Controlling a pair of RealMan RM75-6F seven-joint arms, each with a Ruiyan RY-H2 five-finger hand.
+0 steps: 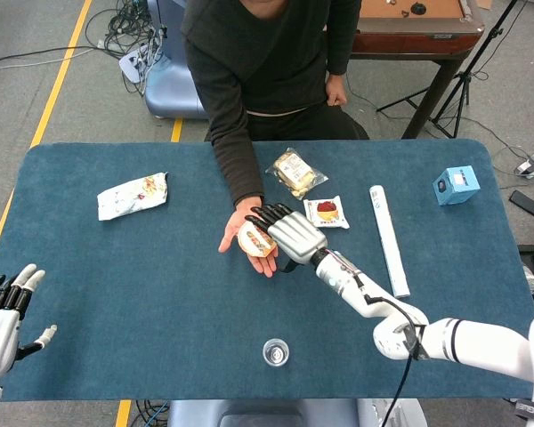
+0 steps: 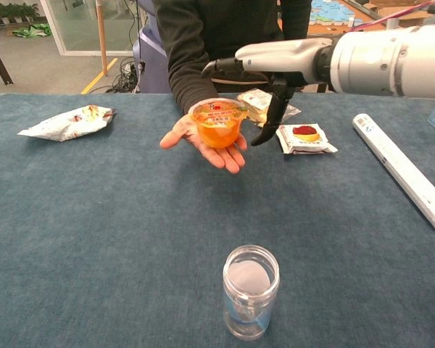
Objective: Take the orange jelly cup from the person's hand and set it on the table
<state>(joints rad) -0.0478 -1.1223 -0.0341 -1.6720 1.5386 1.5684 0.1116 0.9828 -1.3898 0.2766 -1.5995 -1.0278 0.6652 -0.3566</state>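
The orange jelly cup (image 2: pixel 218 124) with a printed foil lid sits upright on the person's open palm (image 2: pixel 203 145) above the table's middle. In the head view the cup (image 1: pixel 252 241) is partly covered by my right hand (image 1: pixel 287 235). That hand (image 2: pixel 264 65) hovers just over and to the right of the cup, fingers spread above the lid and thumb hanging down beside it, holding nothing. My left hand (image 1: pixel 2 311) hovers open at the near left edge of the table, seen only in the head view.
A clear jar (image 2: pixel 251 291) stands near the front edge. A white snack bag (image 1: pixel 132 196) lies at the left. Two wrapped pastries (image 1: pixel 295 172) (image 1: pixel 326 212), a white roll (image 1: pixel 387 238) and a blue box (image 1: pixel 456 184) lie to the right on the blue table (image 1: pixel 116 285).
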